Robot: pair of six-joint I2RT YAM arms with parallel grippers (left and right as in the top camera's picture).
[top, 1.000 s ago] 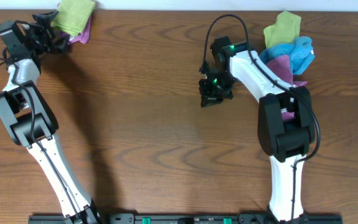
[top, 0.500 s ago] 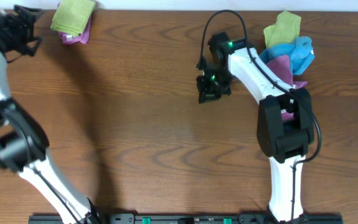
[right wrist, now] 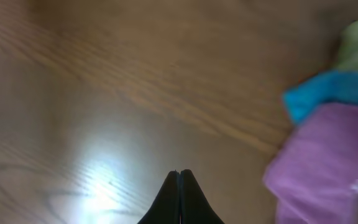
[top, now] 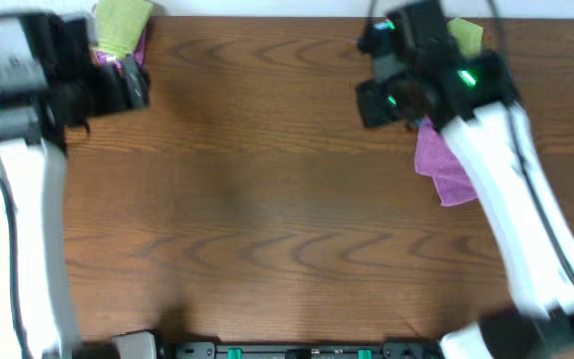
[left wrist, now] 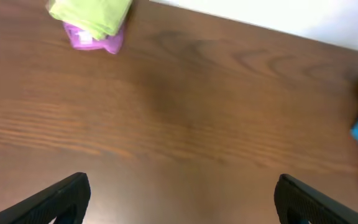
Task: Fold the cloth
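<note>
Since the lime-green cloth (left wrist: 92,12) already lies as a folded bundle on a purple cloth (left wrist: 98,41) at the far left, I judge the folding done, my left gripper (left wrist: 182,193) spread wide and empty, my right gripper (right wrist: 179,190) pinched closed on nothing.

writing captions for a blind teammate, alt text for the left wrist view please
A folded lime-green cloth lies on a purple cloth at the top left of a brown wooden table. The left claw is open and empty, its two black fingertips spread along the bottom edge.
</note>
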